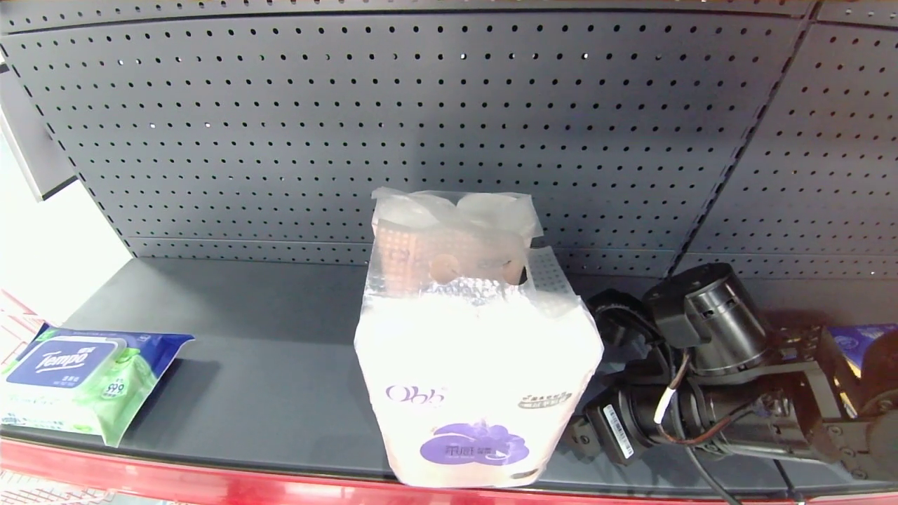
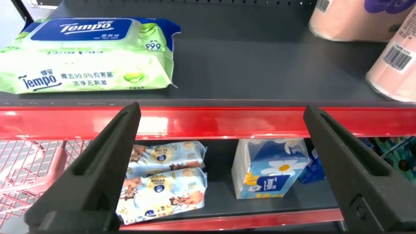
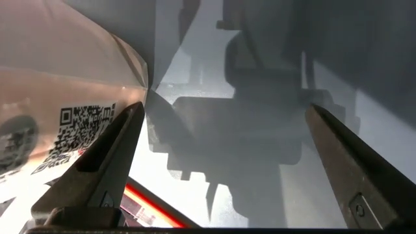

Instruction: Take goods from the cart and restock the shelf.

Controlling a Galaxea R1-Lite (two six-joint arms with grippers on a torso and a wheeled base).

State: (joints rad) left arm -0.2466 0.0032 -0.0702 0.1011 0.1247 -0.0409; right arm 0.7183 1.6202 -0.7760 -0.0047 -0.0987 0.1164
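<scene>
The left gripper [image 2: 221, 109] and right gripper [image 3: 224, 109] had jaws wide, empty. The pack [image 1: 477, 365] stood at the shelf [image 1: 280, 337] lip; the right gripper, just beside it, could knock it off.

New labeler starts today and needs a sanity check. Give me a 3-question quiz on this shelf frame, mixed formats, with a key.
1. True or false: the toilet paper pack rests on top of the green wet wipes pack.
2. In the left wrist view, what lies on the lower shelf under the red shelf edge?
A) small wipes packs and a tissue box
B) glass bottles
C) tin cans
3. Fill in: the right claw is ___ (open or shut).

Key:
1. False. They stand apart on the same shelf, with the wipes to the robot's left.
2. A.
3. Open.
</scene>
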